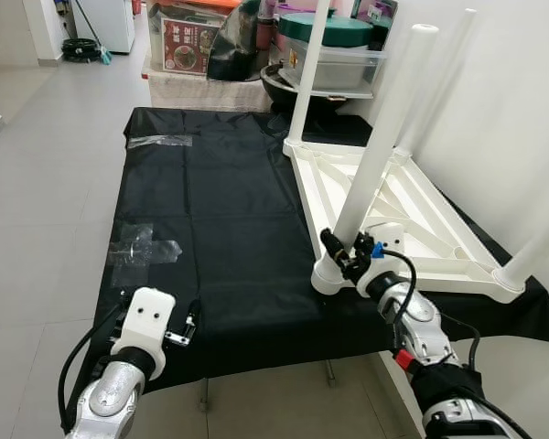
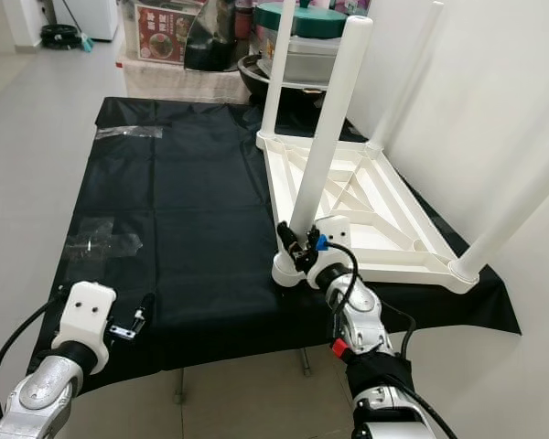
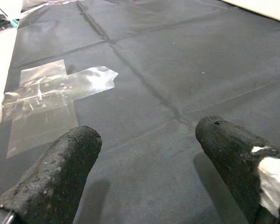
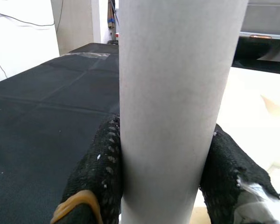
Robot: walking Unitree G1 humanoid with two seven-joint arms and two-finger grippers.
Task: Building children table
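White table leg (image 1: pixel 375 155) upright, tilted, in right claw (image 1: pixel 345 252)

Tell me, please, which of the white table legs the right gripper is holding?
The near-left leg, standing in the corner socket closest to the robot on the black sheet's side. The right gripper clamps it just above its base; the other legs stand untouched.

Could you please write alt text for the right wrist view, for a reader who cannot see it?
The right gripper is shut on a white table leg, one black finger on each side of the upright tube. A black sheet lies on the table behind it.
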